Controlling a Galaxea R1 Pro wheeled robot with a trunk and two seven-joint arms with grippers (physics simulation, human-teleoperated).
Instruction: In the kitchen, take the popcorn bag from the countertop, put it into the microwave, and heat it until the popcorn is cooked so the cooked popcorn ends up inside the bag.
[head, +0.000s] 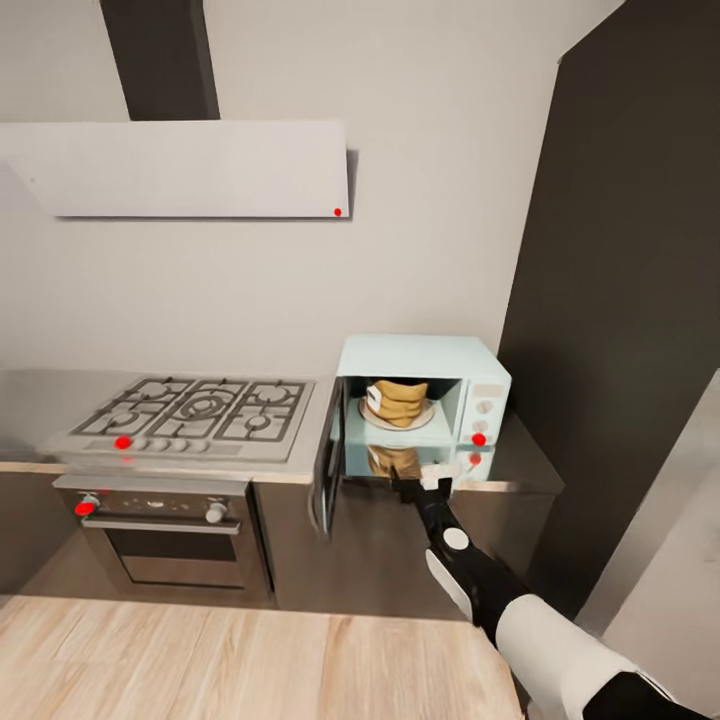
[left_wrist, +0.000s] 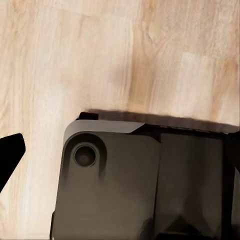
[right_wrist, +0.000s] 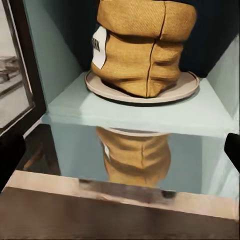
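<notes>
Popcorn bag (head: 398, 402) sits upright on the round turntable plate (right_wrist: 186, 86) inside the microwave (head: 424, 358), which stands on the grey desk (head: 518, 462) just right of the gas hob (head: 195, 412); the door (head: 329, 468) hangs open to the left. Right gripper (head: 428, 478) is at the cavity mouth, low in front of the bag and apart from it. In the right wrist view one dark fingertip (right_wrist: 10, 155) shows at either edge of the frame with the whole cavity between, so the fingers stand wide and hold nothing. Left gripper: the left wrist view gives one dark tip (left_wrist: 10, 150) against the wooden floor (left_wrist: 125, 55) and part of the robot's dark base (left_wrist: 140, 180); spread cannot be told. Handling, by judgement: the sack is crumpled woven cloth, soft and light, likely to crush or tip under a hard pinch; best taken at mid-body across the folds, or by the rolled rim, with gentle closing. Views compared: the head view places the oven, its knob panel (head: 485, 405) and the open door; the right wrist view shows more clearly the bag's white label (right_wrist: 99, 47), its centre seam, and its reflection in the glossy surface below the cavity floor. No popped kernels are visible; the bag mouth is out of frame.
</notes>
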